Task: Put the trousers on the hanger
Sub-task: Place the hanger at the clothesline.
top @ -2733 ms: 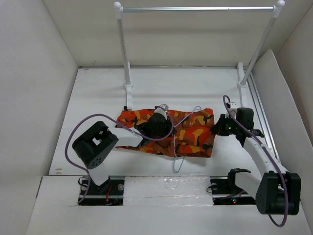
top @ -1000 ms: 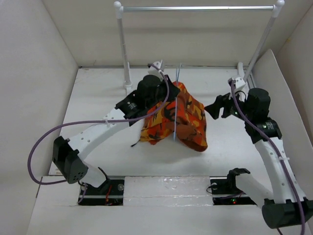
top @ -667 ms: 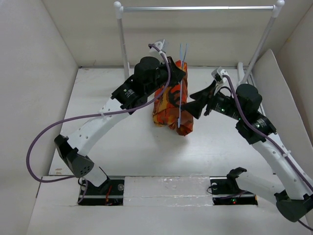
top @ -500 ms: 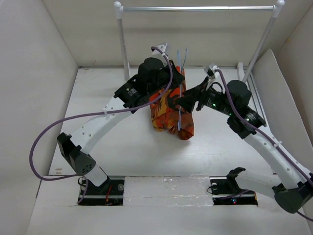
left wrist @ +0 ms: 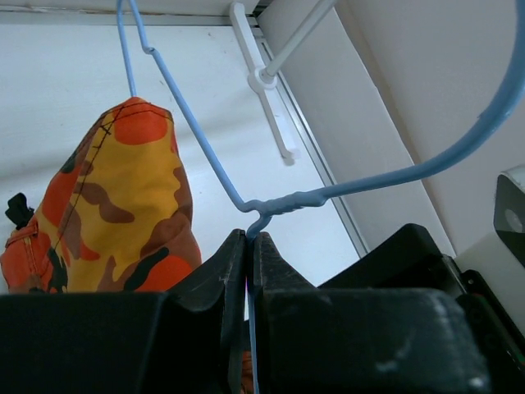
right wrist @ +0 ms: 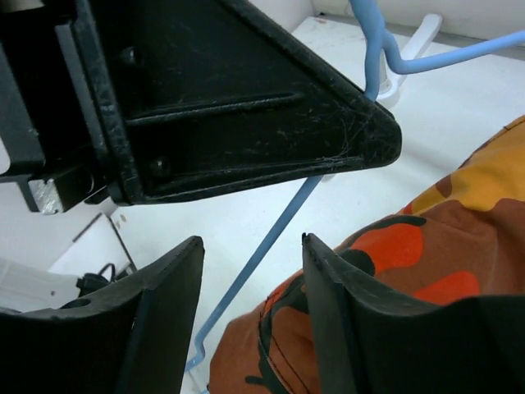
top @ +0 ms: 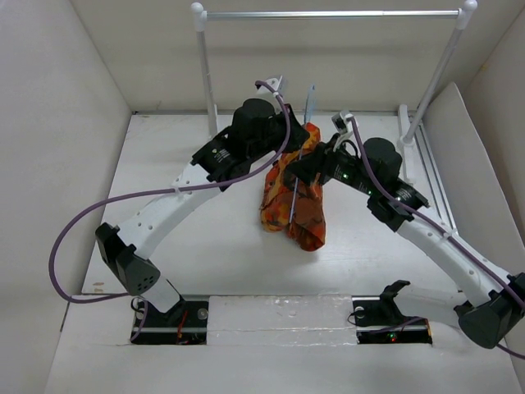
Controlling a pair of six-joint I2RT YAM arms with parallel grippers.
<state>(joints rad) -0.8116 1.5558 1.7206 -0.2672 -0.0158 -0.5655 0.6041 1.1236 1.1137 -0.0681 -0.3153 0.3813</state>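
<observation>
Two and a bit seconds made a big difference here. The trousers [top: 305, 215] had been lying flat on the surface [top: 164, 148] with the hanger [top: 310, 97] tangled in with them. Now the whole lot was up in the air mid-table, in front of the rack [top: 328, 14].

The left fingers [left wrist: 230, 267] were clamped tight on the thin blue wire, right at the twisted bit below the hook. Only a thin slit between them in the left wrist view. The trousers hung folded over the hanger as a narrow bundle dangling down. From above I couldn't tell whether the bottom end cleared the surface.

Other change: the right arm had swung in from the right side and ended up right against the left one. The right fingers [right wrist: 164, 316] were spread open, with a blue wire of the hanger running down through the gap between them and camo cloth just beside. They weren't gripping anything as far as I could see.

My read: the cloth was basically on the hanger already, so the main job looked mostly done. What was left was probably the right fingers steadying or taking over the wire, maybe to hook it on the rack. The risk was the bundle sliding off if the wire tilted.
</observation>
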